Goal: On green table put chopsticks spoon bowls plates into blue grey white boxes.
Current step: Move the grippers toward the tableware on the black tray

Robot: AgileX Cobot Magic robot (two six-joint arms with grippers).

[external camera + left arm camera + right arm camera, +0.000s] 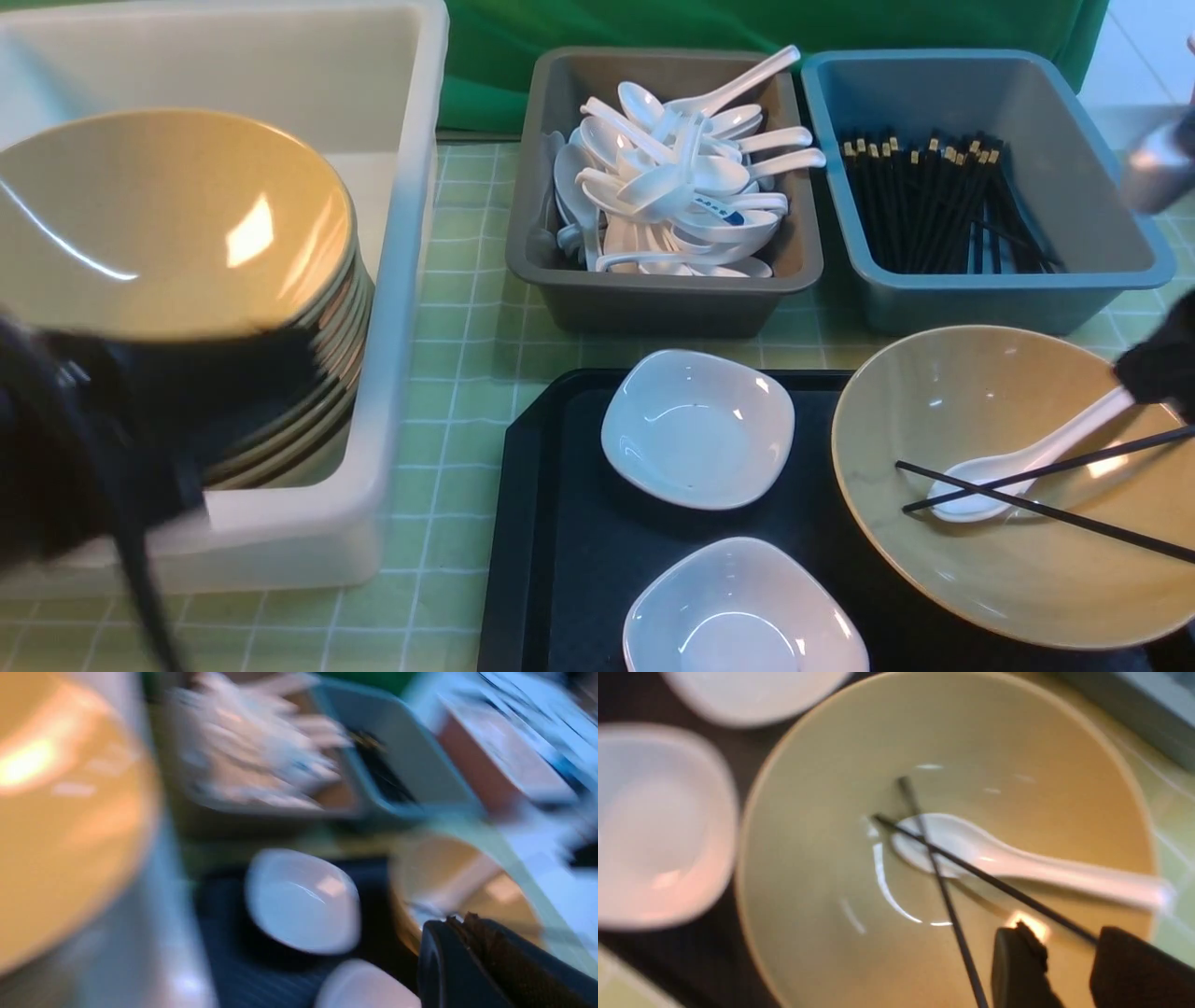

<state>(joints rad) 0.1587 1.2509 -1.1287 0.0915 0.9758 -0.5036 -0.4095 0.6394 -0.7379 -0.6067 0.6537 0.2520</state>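
- Nearest, on the black tray (560, 560), a near white dish (742, 607) and a farther white dish (697, 427) wait unsorted.
- Right of them, the yellow bowl (1008, 579) holds a white spoon (1074, 436) and two black chopsticks (1027, 505). The right hand (1064, 947), fingers apart, hangs above the chopsticks without gripping them.
- Left, the left hand (460, 926) is closed and empty beside the white box (401, 280) of stacked bowls (168, 224).
- Far, the grey box (653, 299) holds many spoons and the blue box (1074, 168) chopsticks, so the task looks mostly done.

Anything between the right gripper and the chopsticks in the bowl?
Nothing visible. The chopsticks lie on top, crossed over the spoon in the bowl; the right gripper hangs open above them.
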